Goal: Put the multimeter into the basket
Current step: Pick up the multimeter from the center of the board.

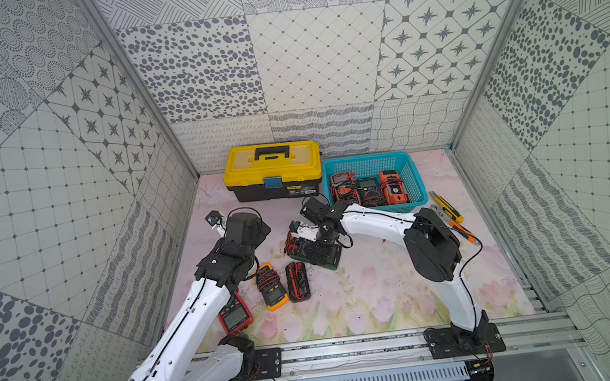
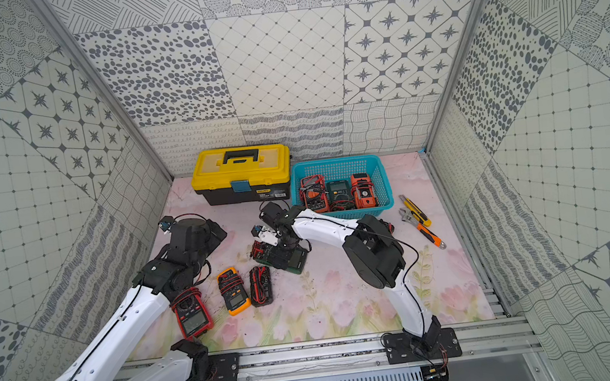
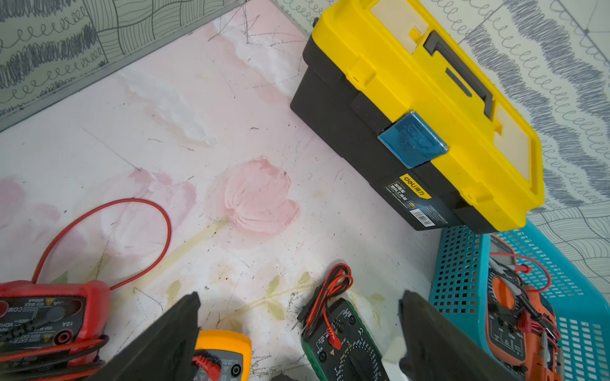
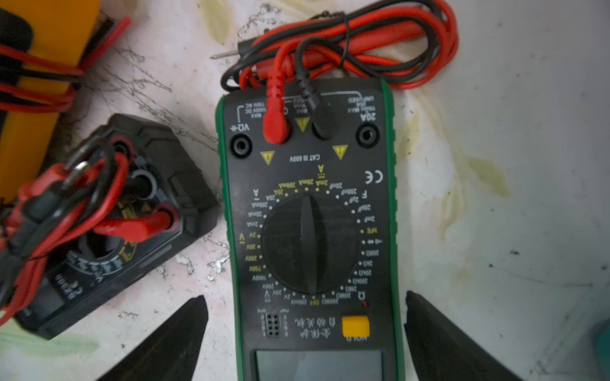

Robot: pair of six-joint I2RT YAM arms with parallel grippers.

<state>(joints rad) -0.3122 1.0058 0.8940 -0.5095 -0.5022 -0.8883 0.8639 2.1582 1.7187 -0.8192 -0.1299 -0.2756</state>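
While right gripper (image 4: 304, 294) gapes, straddling green multimeter (image 4: 310, 214)

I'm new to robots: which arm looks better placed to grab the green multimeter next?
Right. The right gripper hangs open directly over the green multimeter, one finger on each side, and the basket is nearer that arm. The left gripper, also open, sits farther off.

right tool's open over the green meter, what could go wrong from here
Loose leads at the green meter's end could dangle and catch the basket rim. The black meter lies close by; the right tool could bump it. Three meters already lie in the basket, so this one may land askew.
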